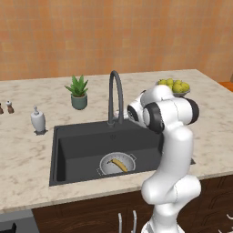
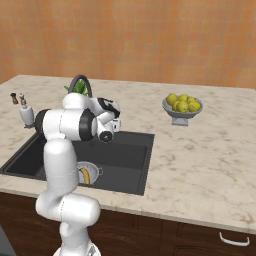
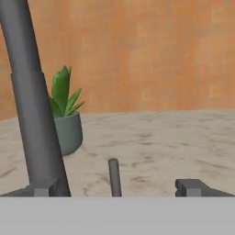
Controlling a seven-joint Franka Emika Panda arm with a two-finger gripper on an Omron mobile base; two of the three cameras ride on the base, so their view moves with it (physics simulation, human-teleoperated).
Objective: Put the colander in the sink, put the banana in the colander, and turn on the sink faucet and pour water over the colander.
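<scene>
Hovering wide open, gripping nothing: gripper [image 3: 117, 188] at faucet [image 3: 34, 119] base, thin upright lever [image 3: 114, 176] between fingertips; banana [image 1: 120, 164] lying in colander [image 1: 117, 164], near-side sink [image 1: 82, 148].

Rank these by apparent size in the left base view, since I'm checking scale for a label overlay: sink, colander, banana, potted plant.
1. sink
2. colander and potted plant: they look about alike, and the plant stands farther back, so no ranking between them.
3. banana, lying inside the colander.
</scene>
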